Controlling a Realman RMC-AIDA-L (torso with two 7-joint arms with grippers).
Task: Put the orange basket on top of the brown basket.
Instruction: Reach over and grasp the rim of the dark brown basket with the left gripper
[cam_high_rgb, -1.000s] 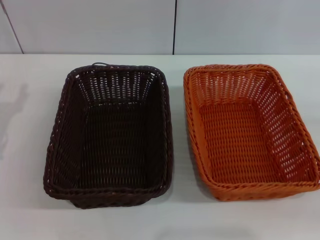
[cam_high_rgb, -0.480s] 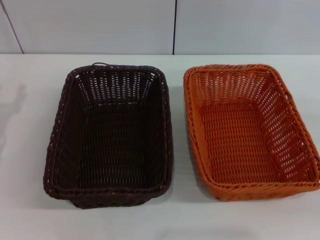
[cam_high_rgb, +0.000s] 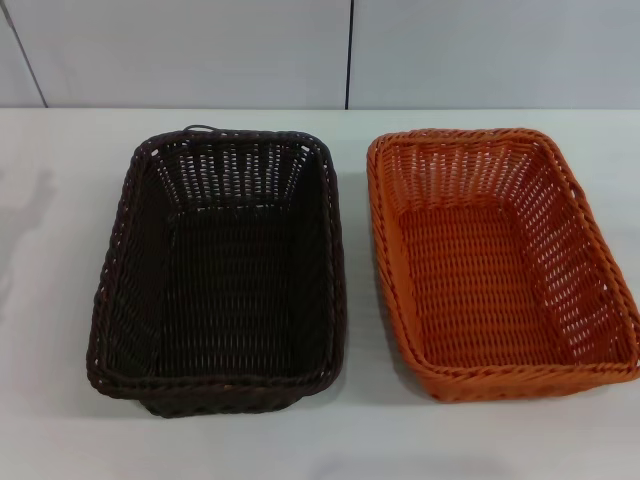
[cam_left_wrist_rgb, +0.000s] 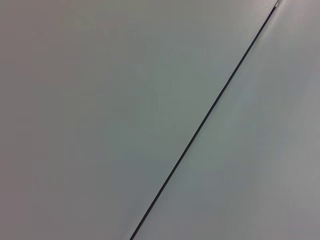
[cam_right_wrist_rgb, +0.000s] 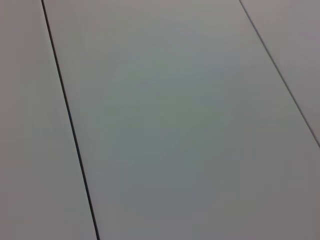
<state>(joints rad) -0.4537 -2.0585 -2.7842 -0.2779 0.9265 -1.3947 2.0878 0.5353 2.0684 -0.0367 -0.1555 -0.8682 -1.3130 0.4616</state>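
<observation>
1. The table (cam_high_rgb: 60, 150) is a plain white top running back to a pale panelled wall (cam_high_rgb: 200, 50); both baskets sit on it and no arm shows over it in the head view
2. The brown basket (cam_high_rgb: 225, 270) sits upright on the robot's left half of the table, its long axis running away from the robot, and it holds nothing
3. The orange basket (cam_high_rgb: 495, 260) sits just beside it on the robot's right half, not touching, a strip of bare table between the two rims; its long axis also runs away from the robot, angled a little off the brown one's
4. Neither gripper appears in any view, so whether the jaws are open, closed or holding anything cannot be told, and the baskets cannot be placed from the jaws except by side: the orange basket lies on the right arm's side, so that arm is probably nearer, and the carry would go leftward across the gap
5. Only the head view shows the baskets; the left wrist view shows just pale panels with one dark seam (cam_left_wrist_rgb: 205, 120), and the right wrist view shows similar panels with a seam (cam_right_wrist_rgb: 70, 120), so both wrist cameras point away from the work
</observation>
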